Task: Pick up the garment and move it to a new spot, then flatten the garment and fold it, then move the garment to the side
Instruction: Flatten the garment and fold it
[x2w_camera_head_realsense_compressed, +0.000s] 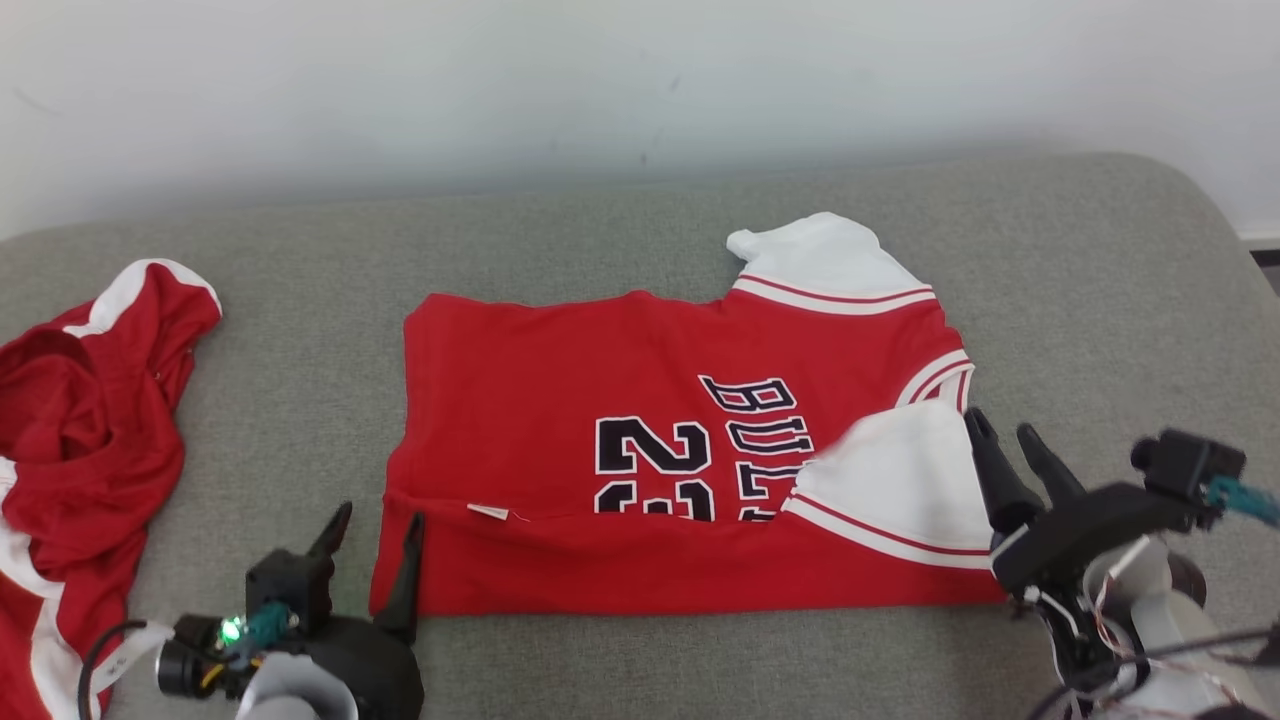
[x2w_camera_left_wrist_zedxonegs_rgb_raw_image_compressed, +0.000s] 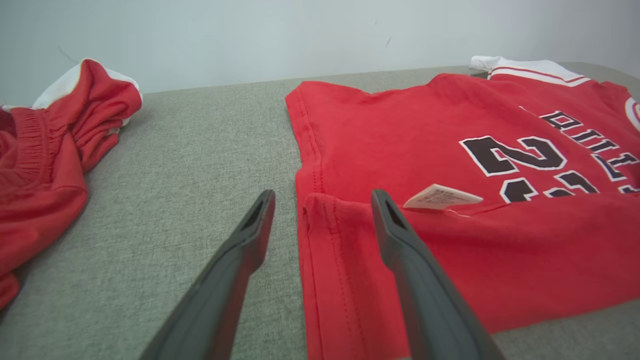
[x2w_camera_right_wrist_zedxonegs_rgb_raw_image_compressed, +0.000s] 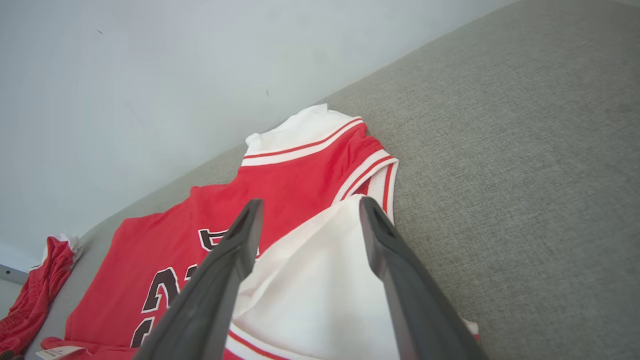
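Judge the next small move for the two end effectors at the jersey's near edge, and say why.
Probably lift both clear of the jersey. The left end effector and right end effector stand open at its near corners, gripping nothing, and the near strip already lies folded over.

Your left pincer (x2w_camera_head_realsense_compressed: 380, 515) sits low at the lower left of the head view, its two dark fingers spread wide and pointing forward. Your right pincer (x2w_camera_head_realsense_compressed: 1002, 424) is at the lower right, fingers likewise parted, angled forward and slightly leftward.
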